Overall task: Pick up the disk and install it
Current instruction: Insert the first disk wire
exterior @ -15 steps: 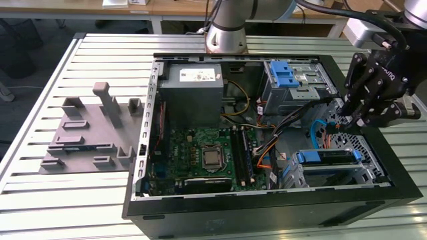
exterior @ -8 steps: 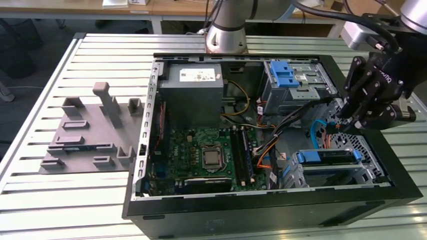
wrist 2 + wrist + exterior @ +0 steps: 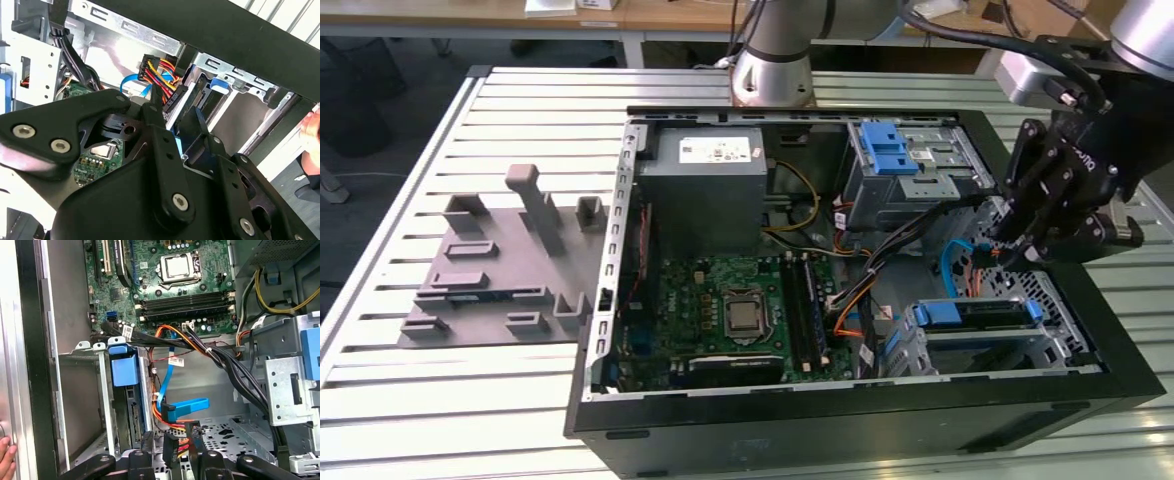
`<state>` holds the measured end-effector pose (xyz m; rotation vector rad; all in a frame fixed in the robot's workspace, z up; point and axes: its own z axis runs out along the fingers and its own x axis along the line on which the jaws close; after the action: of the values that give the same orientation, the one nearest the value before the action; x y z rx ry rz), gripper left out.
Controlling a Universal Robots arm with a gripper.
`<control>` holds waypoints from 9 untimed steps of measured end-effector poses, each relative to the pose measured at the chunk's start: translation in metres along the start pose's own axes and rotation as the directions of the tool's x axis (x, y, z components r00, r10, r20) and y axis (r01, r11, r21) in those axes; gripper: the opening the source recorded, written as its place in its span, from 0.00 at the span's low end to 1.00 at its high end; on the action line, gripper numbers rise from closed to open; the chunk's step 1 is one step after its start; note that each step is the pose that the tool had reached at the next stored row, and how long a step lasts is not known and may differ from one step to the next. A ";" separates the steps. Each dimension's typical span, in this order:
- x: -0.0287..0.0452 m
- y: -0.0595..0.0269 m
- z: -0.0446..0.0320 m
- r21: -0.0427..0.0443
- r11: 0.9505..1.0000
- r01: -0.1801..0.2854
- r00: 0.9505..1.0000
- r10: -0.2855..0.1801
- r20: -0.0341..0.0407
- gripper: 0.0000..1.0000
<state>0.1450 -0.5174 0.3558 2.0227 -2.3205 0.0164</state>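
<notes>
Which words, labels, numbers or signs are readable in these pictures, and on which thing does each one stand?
Nothing can be quoted; all print is too small or blurred.
White sticker on the grey power supply: print too small.
White tag on a thin wire: blurred.
Lettering on the gripper, exterior view: too small.
Markings on the motherboard: too small.

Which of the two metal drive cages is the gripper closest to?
The lower cage at the exterior view's right, holding the disk with its blue bracket. The gripper hangs right beside it; the blue-latched cage sits farther back.
</notes>
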 end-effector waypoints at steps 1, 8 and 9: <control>-0.0001 -0.0001 0.0009 0.000 1.000 -0.001 1.000 0.001 -0.003 0.41; -0.0006 -0.0001 0.0015 0.003 1.000 -0.002 1.000 0.002 -0.024 0.21; -0.0006 -0.0001 0.0015 0.004 1.000 0.000 1.000 0.000 -0.026 0.17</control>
<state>0.1451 -0.5169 0.3542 2.0115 -2.3072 0.0462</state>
